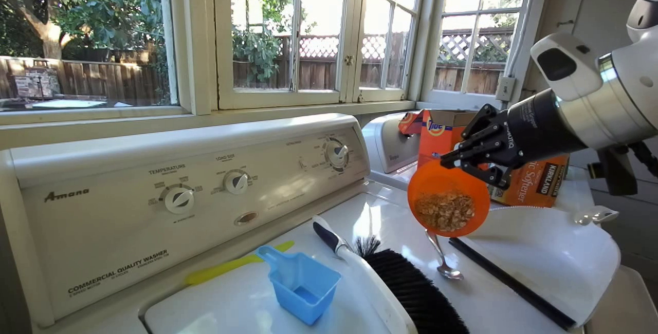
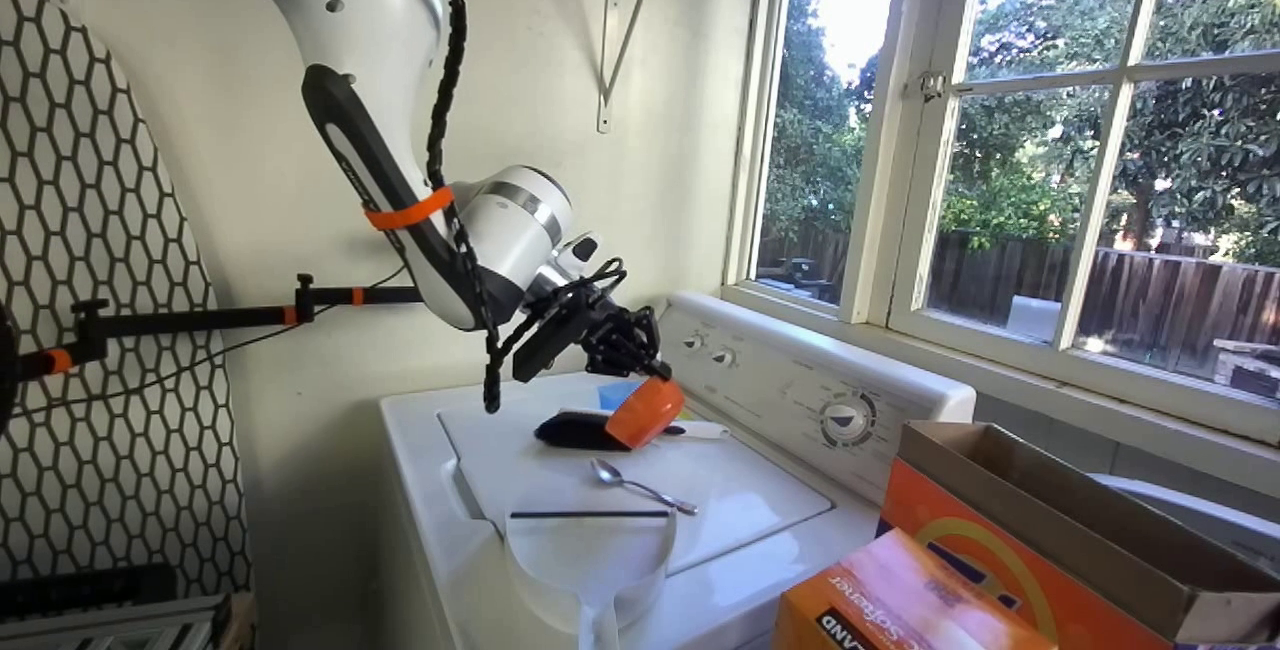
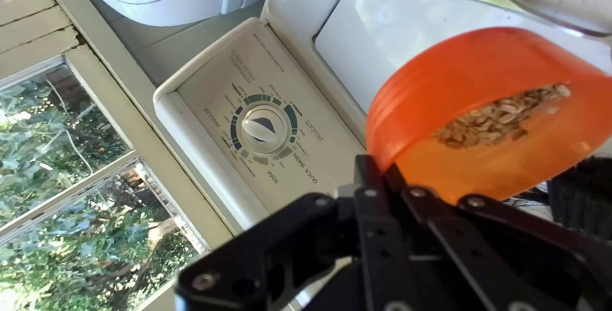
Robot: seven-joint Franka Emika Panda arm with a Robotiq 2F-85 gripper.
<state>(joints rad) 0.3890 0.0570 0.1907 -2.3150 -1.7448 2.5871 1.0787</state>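
My gripper [image 1: 453, 161] is shut on the rim of an orange bowl [image 1: 446, 180], one finger inside the wall and one outside. In the wrist view the fingertips [image 3: 382, 173] pinch the bowl [image 3: 454, 81] at its edge. The bowl is tilted with its opening to one side, and dry flakes [image 1: 444, 211] like oats lie inside it. It is held above the white washer lid, and it also shows in an exterior view [image 2: 645, 413]. A metal spoon [image 1: 449, 272] lies on the lid below the bowl, near a white dustpan [image 1: 560, 257].
A black-bristled brush [image 1: 416, 288] with a white handle, a blue scoop [image 1: 304, 278] and a yellow-green utensil [image 1: 226, 269] lie on the washer. The control panel [image 1: 128, 210] rises behind. An open Tide box [image 2: 960, 520] and a softener box [image 2: 870, 595] stand beside the washer lid.
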